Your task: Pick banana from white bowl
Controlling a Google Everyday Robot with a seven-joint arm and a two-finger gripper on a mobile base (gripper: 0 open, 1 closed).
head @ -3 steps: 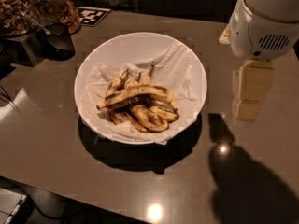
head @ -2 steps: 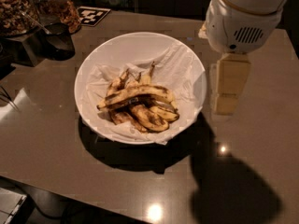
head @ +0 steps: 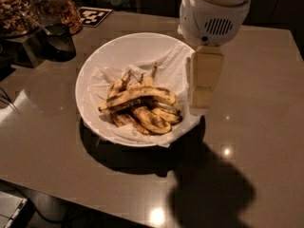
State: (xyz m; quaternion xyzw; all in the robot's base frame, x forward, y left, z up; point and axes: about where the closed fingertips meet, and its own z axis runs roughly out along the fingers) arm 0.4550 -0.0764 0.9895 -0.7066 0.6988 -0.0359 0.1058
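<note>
A dim kitchen corner, with a smooth tan counter (head: 266, 80) catching a few small points of light. At the back left stand glass jars (head: 14, 4) of nuts, a dark cup (head: 59, 42) and a black-and-white marker tag (head: 94, 15). The white bowl (head: 118, 44) sits near the middle of the counter, lined with crumpled white paper (head: 175, 65). The banana (head: 142, 96) lies across the top of a small pile of shorter, browner bananas (head: 152, 120), running roughly left to right with its dark tips out at each side.

Over the last second the gripper (head: 202, 101) has travelled steadily to the left. It was out over bare counter, well to the right of the bowl; it now hangs at the bowl's right rim, over the paper edge and just beside the banana's right tip. Its shadow has slid along with it and now merges with the bowl's. The gripper shows only one flat cream side, so I cannot tell how wide it stands, and it holds nothing.

This looks like the approach, with the grasp not yet begun: the banana is untouched in the bowl. The gripper probably has to carry a little further left to sit above the banana's middle, then come down. Since the banana rests on the others, a low or off-centre closing could catch a neighbour or the paper
</note>
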